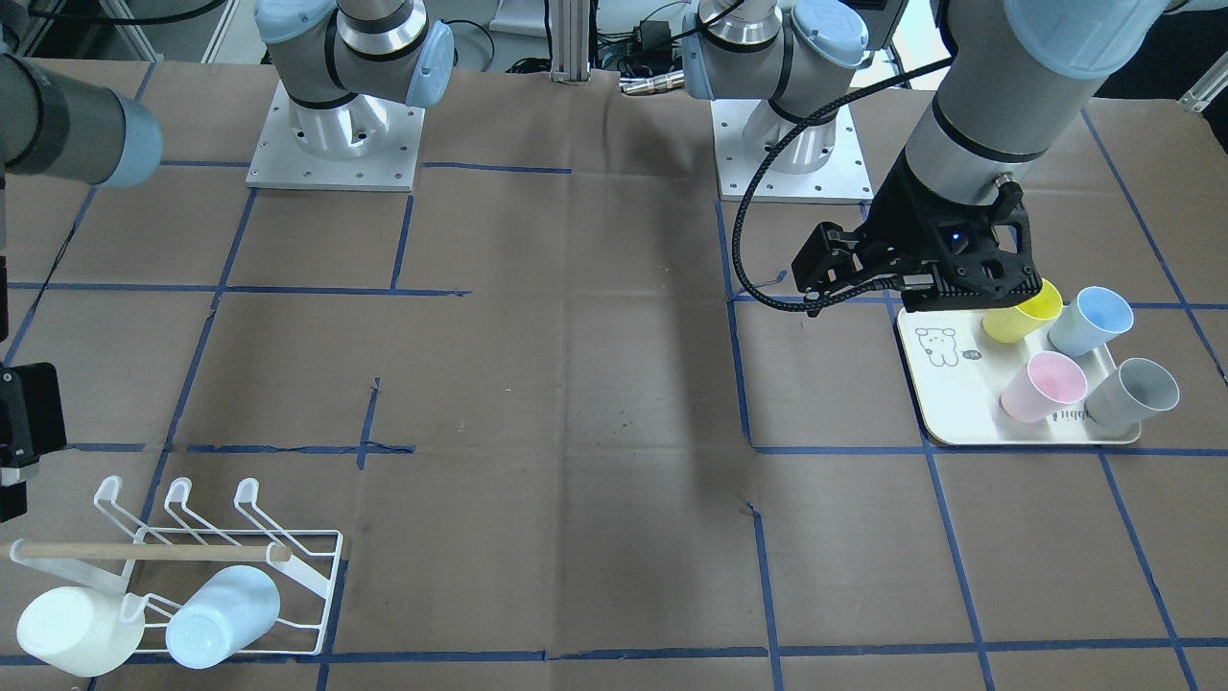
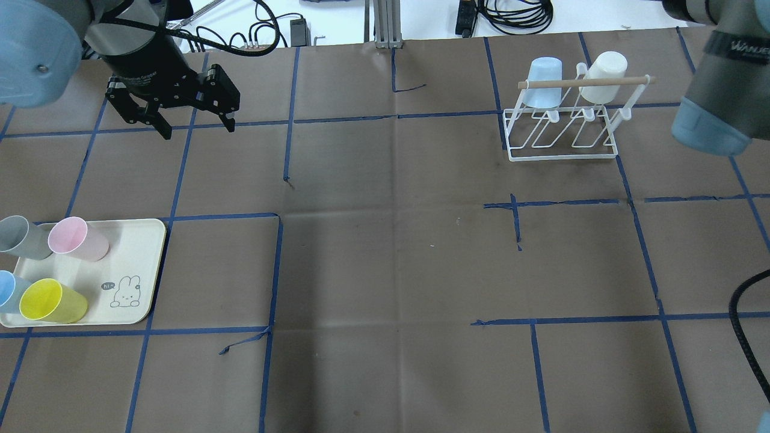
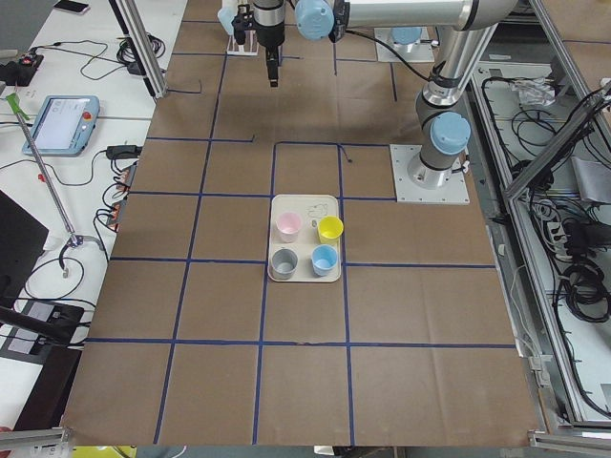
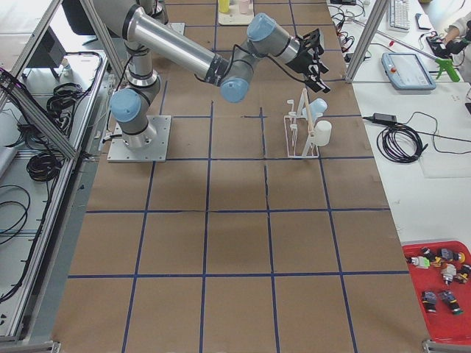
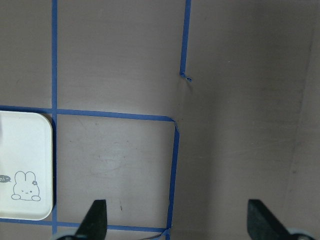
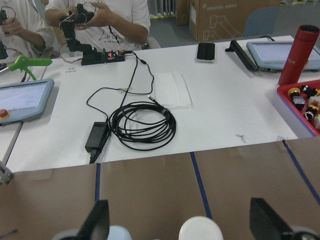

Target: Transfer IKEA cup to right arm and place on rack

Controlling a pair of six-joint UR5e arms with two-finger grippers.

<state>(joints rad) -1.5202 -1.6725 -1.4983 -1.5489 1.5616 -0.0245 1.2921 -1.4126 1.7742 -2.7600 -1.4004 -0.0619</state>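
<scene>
Yellow [image 2: 51,300], pink [image 2: 75,237], grey [image 2: 21,236] and blue [image 2: 9,291] cups lie on a cream tray [image 2: 138,252] at the table's left. My left gripper [image 2: 198,128] is open and empty. It hangs above the table beyond the tray; its wrist view [image 5: 177,220] shows only the tray's corner [image 5: 25,165]. The white wire rack [image 2: 562,150] at the far right holds a light blue cup [image 2: 544,81] and a white cup [image 2: 604,77]. My right gripper [image 6: 180,220] is open and empty, high above the table, and faces the operators' bench.
Brown paper with blue tape lines covers the table [image 2: 391,240]. Both arm bases [image 1: 336,144] stand at the robot's edge. A white bench [image 6: 200,115] with a coiled cable, tablets and seated people lies beyond the rack.
</scene>
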